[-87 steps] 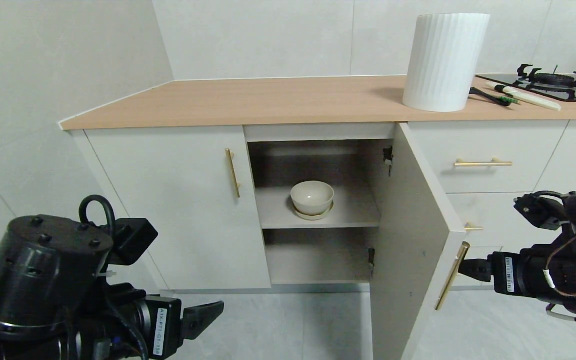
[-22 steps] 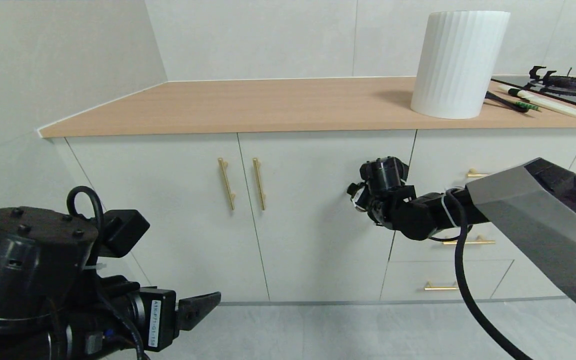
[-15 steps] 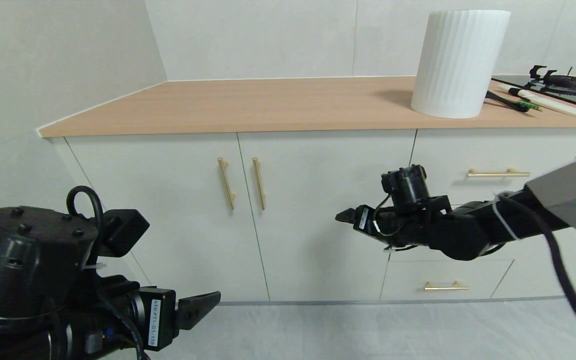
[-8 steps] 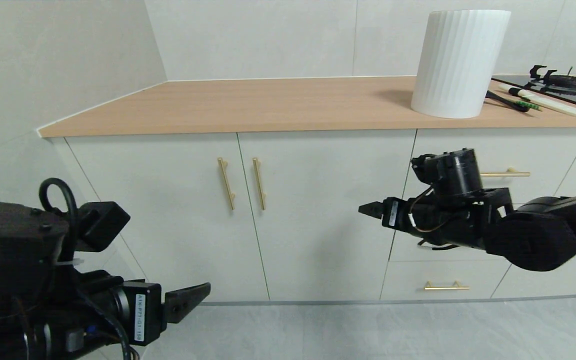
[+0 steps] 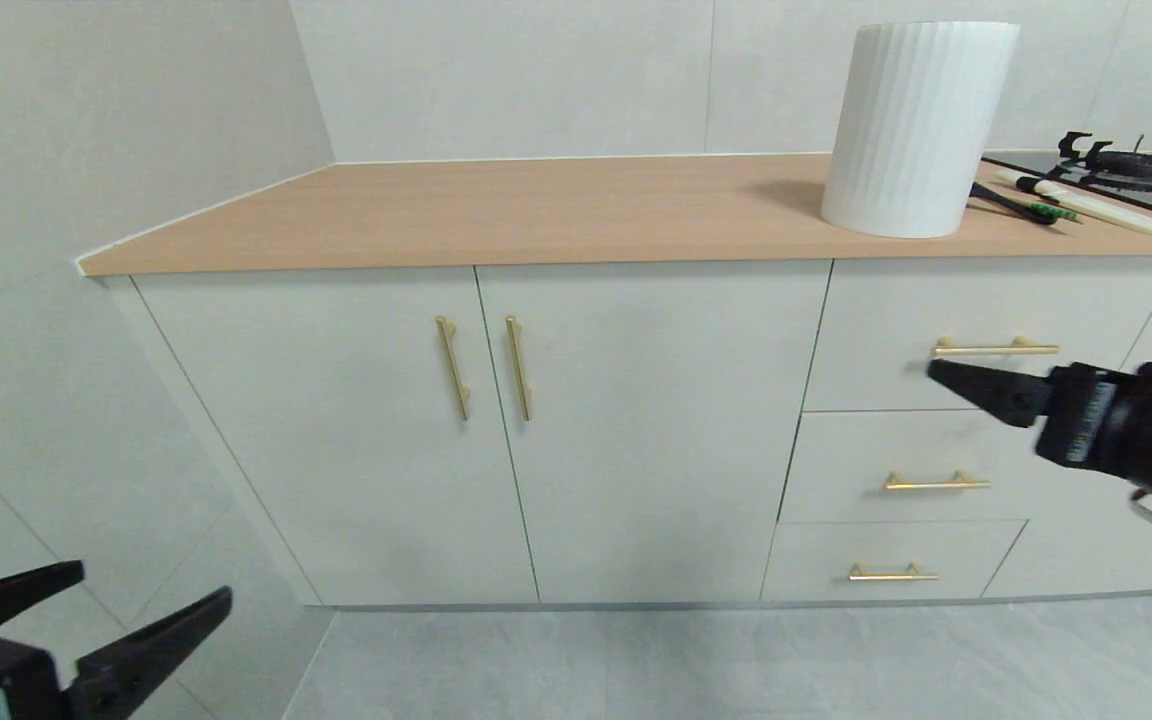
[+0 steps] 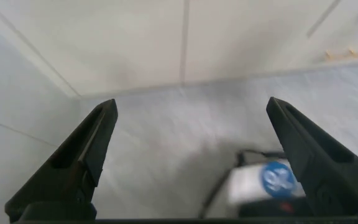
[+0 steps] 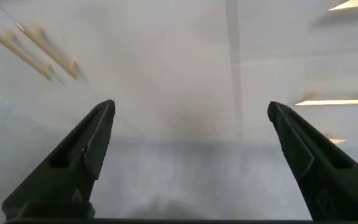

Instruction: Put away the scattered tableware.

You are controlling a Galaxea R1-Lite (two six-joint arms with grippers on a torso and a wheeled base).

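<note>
I see a smooth wood-grain counter [image 5: 496, 205] over closed matte cupboard doors [image 5: 636, 430] with slim brass handles [image 5: 517, 368], thin utensils [image 5: 1086, 207] lying on it beside a ribbed white cylinder [image 5: 921, 130], left gripper [image 5: 154, 580] and right gripper [image 7: 191, 109] both spread wide, holding nothing.

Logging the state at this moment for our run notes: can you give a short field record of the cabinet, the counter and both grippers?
cabinet doors: both shut, handles side by side
countertop: white ribbed container, utensils beside it
left gripper: open, empty, low near the wall
right gripper: open, empty, in front of the drawers
</note>
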